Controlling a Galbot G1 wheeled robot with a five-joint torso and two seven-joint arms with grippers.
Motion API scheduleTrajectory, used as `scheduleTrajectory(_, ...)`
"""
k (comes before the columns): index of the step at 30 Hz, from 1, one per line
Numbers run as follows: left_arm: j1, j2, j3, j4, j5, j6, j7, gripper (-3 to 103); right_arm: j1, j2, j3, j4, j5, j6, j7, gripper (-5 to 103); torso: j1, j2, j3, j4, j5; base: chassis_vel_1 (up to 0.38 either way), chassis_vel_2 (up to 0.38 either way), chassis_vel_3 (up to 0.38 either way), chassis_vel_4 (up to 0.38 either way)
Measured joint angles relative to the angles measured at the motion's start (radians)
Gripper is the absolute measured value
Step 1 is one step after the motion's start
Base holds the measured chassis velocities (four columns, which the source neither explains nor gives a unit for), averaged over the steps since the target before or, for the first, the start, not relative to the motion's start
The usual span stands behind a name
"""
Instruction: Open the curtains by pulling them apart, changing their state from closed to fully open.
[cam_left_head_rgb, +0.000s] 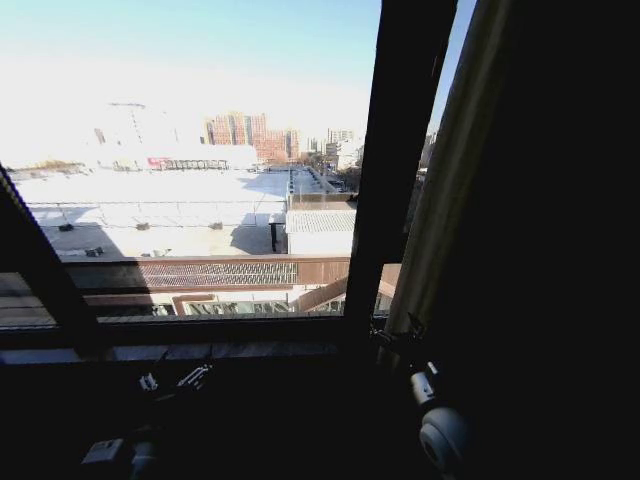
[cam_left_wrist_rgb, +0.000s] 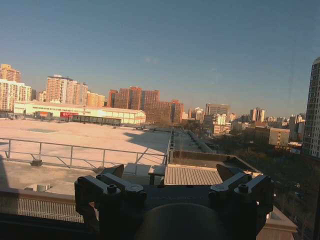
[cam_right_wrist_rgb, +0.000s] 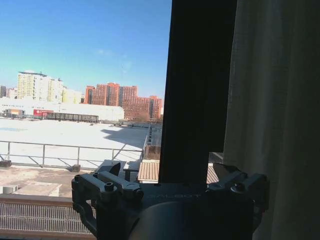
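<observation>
Both sets of jaws look spread wide with nothing between them, going by the wrist views. On the left gripper (cam_left_wrist_rgb: 172, 192) the two finger blocks stand well apart and all you get past them is open glass, rooftops and sky. Same deal on the right gripper (cam_right_wrist_rgb: 170, 192): fingers apart, holding nothing, pointed at the dark window frame bar (cam_right_wrist_rgb: 197, 90), with the curtain (cam_right_wrist_rgb: 277, 115) just beside it on the far side.

Moving outward, the head view has the right arm's wrist (cam_left_head_rgb: 440, 425) low down near the foot of that bunched panel (cam_left_head_rgb: 450, 190), which hangs gathered in a narrow strip to the right of the upright bar (cam_left_head_rgb: 400, 150). The left arm is down in the dark below the sill (cam_left_head_rgb: 200, 350), and its fingers are too murky to read there. Most of the window is uncovered already.

My read: the pulling is basically done on this side, and we're at the release/check stage. If anything's left, it'd be nudging the panel tighter toward the edge, which needs the right fingers around the fabric, not the frame.
</observation>
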Motion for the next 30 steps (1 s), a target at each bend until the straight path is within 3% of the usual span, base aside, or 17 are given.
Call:
scheduleTrajectory(14,0.002,-0.001,0.001,-0.011,0.009,-0.011,0.003,100,0.005,0.001,-0.014,-0.002,-0.004,0.000,-0.006,100,0.000,0.000,0.000,-0.0001,0.0000,0.157,0.152,-0.163,-0.163)
scheduleTrajectory(30,0.000,-0.008,0.003,-0.015,0.025,-0.015,0.029,100,0.001,-0.001,-0.022,-0.002,-0.006,0.003,-0.016,100,0.000,0.000,0.000,0.0000,-0.0006,0.325,0.332,-0.330,-0.324)
